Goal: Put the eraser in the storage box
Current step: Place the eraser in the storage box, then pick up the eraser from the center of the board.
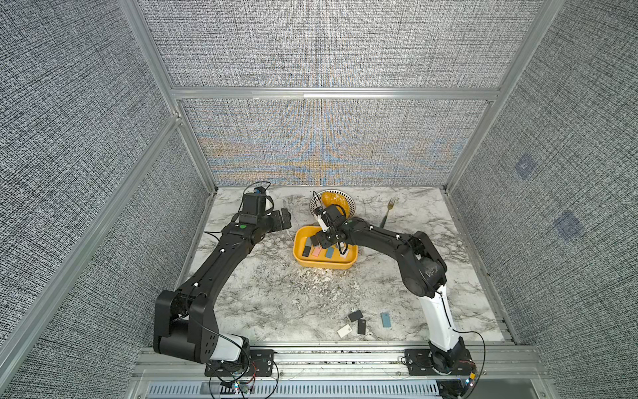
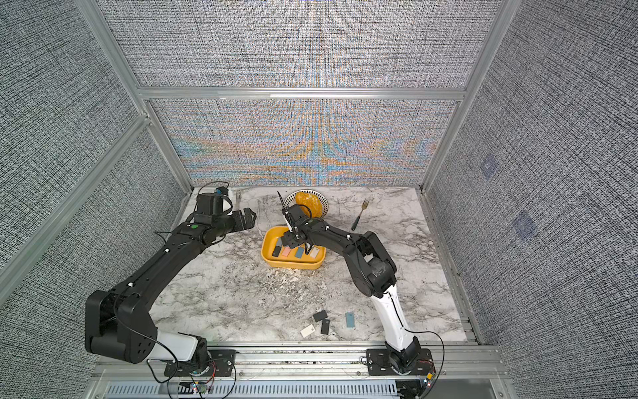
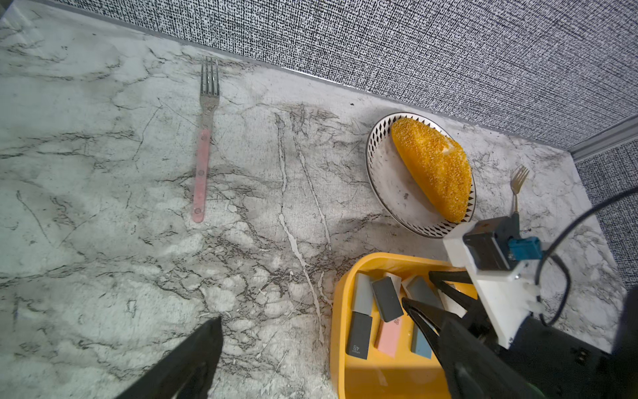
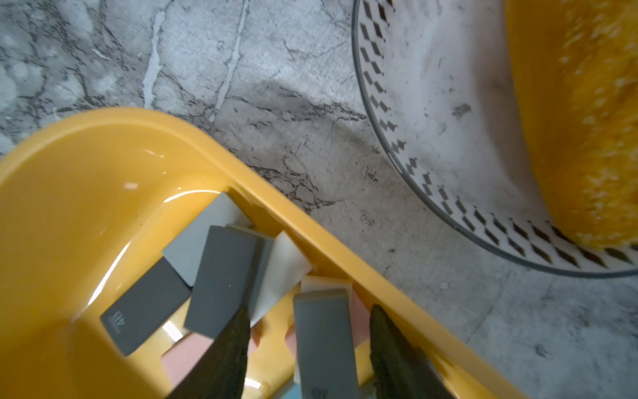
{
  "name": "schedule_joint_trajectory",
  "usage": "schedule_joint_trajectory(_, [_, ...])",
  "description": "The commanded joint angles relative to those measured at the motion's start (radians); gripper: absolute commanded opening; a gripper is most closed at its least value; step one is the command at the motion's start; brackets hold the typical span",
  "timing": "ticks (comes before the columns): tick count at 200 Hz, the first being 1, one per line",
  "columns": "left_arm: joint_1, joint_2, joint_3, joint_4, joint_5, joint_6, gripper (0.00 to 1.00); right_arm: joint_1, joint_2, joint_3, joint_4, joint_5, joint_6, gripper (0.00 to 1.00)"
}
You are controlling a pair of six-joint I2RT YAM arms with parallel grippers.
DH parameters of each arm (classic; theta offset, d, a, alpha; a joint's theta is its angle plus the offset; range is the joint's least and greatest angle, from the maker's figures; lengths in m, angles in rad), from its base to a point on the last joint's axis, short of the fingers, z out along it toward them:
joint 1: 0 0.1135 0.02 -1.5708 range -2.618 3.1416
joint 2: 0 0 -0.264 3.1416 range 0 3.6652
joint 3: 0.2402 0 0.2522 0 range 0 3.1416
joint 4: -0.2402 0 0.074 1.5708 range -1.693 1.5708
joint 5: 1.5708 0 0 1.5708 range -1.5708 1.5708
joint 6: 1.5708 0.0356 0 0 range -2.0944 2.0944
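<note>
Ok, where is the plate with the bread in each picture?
Top view: plate at the table's far edge, middle.
Top view: plate there too.
Left wrist: plate beyond the storage box.
Right wrist: plate close up, past the storage box's rim.
Shared landmark: the yellow storage box.

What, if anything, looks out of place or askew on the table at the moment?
In the yellow storage box, a dark grey eraser lies crookedly on a white eraser instead of flat. Four loose erasers also sit scattered near the front edge of the table, far from the box.
</note>
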Motion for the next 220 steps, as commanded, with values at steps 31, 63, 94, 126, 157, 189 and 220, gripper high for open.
schedule_joint_trajectory(31, [0.001, 0.002, 0.005, 0.016, 0.007, 0.012, 1.00, 0.021, -0.187, -0.088, -0.009, 0.103, 0.029, 0.63])
schedule_joint_trajectory(63, [0.001, 0.002, -0.001, 0.034, 0.025, 0.009, 1.00, 0.043, -0.359, -0.279, -0.073, 0.196, 0.111, 0.64])
schedule_joint_trajectory(94, [0.002, -0.005, -0.013, 0.055, 0.035, 0.002, 1.00, 0.072, -0.560, -0.516, -0.191, 0.244, 0.258, 0.65])
schedule_joint_trajectory(126, [0.001, -0.005, -0.027, 0.073, 0.051, -0.003, 1.00, 0.125, -0.717, -0.687, -0.322, 0.267, 0.427, 0.66])
schedule_joint_trajectory(157, [0.002, -0.012, -0.035, 0.082, 0.069, -0.009, 1.00, 0.173, -0.798, -0.753, -0.461, 0.263, 0.589, 0.66])
schedule_joint_trajectory(189, [0.002, -0.026, -0.051, 0.093, 0.077, -0.014, 1.00, 0.212, -0.914, -0.867, -0.477, 0.147, 0.733, 0.67])
schedule_joint_trajectory(220, [0.001, -0.024, -0.058, 0.099, 0.090, -0.019, 1.00, 0.251, -1.007, -0.978, -0.493, 0.105, 0.829, 0.67])
